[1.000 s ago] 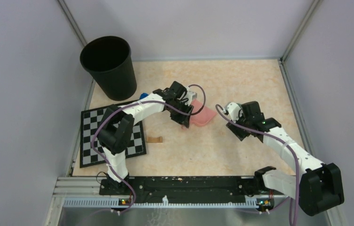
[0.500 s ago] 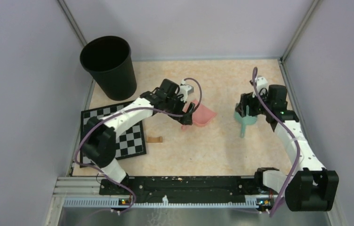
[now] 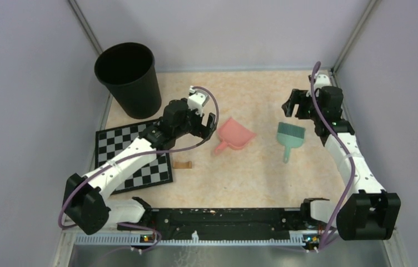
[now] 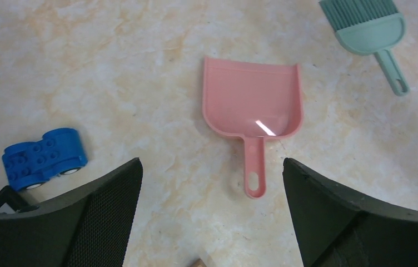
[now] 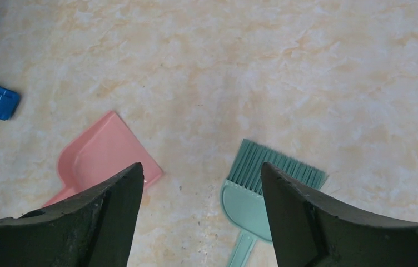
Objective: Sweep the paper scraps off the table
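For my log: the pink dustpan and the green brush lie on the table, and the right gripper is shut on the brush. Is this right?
No. The right gripper is open and empty; the right wrist view shows the green brush lying free on the table. The pink dustpan does lie there too.

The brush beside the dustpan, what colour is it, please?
The brush is teal green, clearest in the left wrist view.

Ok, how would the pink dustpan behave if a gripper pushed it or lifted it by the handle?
The dustpan looks like thin moulded plastic, so probably stiff and light. It lies flat on the smooth table, so a push would likely slide it, not tip it. Held by the narrow handle, the wide pan might droop.
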Controlling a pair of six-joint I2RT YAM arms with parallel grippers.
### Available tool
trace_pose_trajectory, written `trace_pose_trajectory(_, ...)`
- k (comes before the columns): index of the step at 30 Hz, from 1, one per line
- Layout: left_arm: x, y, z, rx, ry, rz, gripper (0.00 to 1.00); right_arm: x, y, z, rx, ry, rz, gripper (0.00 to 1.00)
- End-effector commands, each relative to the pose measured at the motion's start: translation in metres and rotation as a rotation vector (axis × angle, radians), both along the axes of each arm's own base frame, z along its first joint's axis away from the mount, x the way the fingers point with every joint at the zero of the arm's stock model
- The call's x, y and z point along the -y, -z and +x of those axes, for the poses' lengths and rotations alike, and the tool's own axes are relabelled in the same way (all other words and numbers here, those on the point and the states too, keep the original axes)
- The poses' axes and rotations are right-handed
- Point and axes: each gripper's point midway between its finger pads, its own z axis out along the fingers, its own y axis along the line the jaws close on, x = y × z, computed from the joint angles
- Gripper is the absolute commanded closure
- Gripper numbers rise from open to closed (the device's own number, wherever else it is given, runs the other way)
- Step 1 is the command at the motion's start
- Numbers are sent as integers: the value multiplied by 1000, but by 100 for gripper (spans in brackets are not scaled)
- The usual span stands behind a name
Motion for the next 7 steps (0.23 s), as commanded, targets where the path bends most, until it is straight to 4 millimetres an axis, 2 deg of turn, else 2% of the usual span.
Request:
trace_pose_trajectory(1, -15, -8, 20, 74, -138, -4, 1, 8, -13, -5, 103, 18, -50, 24)
trace_pose_trajectory(7, -13, -3, 22, 56, -135, -5, 1, 9, -9, -23, 150, -45, -23, 24)
